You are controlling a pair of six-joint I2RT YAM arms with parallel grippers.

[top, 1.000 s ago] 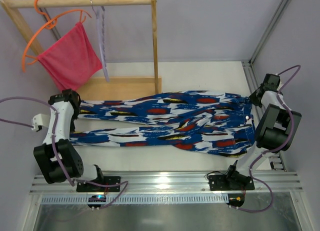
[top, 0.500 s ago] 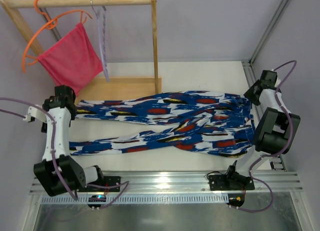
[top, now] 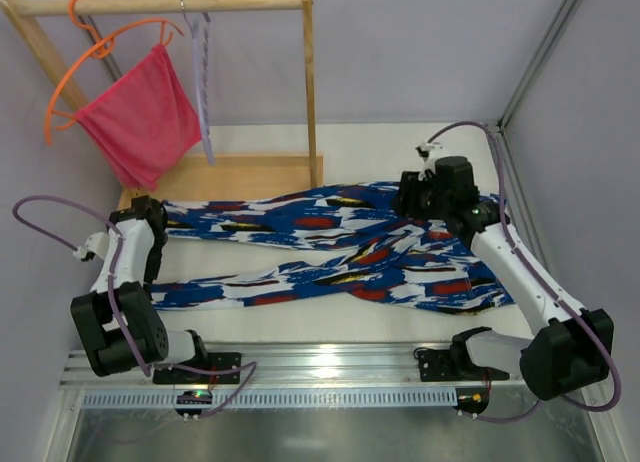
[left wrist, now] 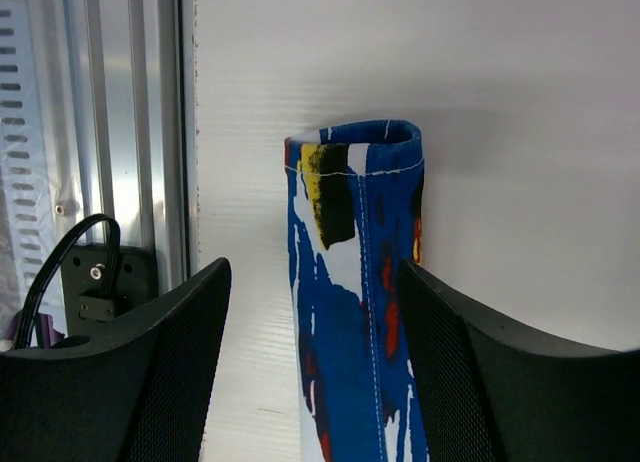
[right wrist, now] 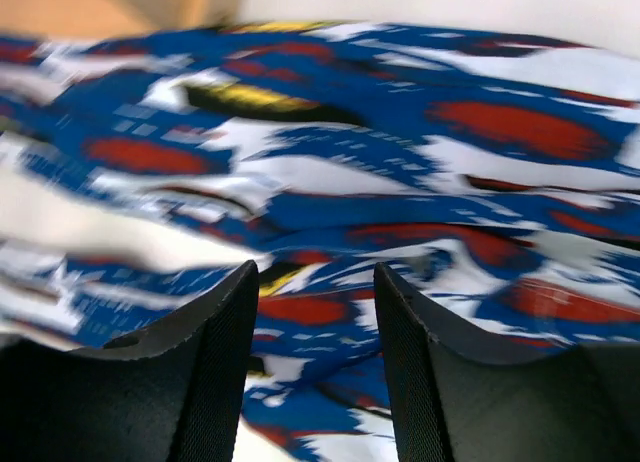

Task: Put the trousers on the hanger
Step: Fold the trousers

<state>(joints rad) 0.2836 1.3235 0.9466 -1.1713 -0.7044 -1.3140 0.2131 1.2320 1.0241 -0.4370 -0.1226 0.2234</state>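
Guessing you're between grips: trousers (top: 330,247) flat on bench (top: 400,142), left pincer (left wrist: 310,272) and right pincer (right wrist: 315,282) both apart; next, right pincer to the front leg near the crotch.

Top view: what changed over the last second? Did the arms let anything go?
The right gripper swung leftward from the waistband end to over the middle of the trousers. The left gripper shifted slightly at the leg ends, and one hem lies between its jaws. Both now stand open, apparently having released the cloth. The trousers remain flat on the table. The hanger hangs as before.
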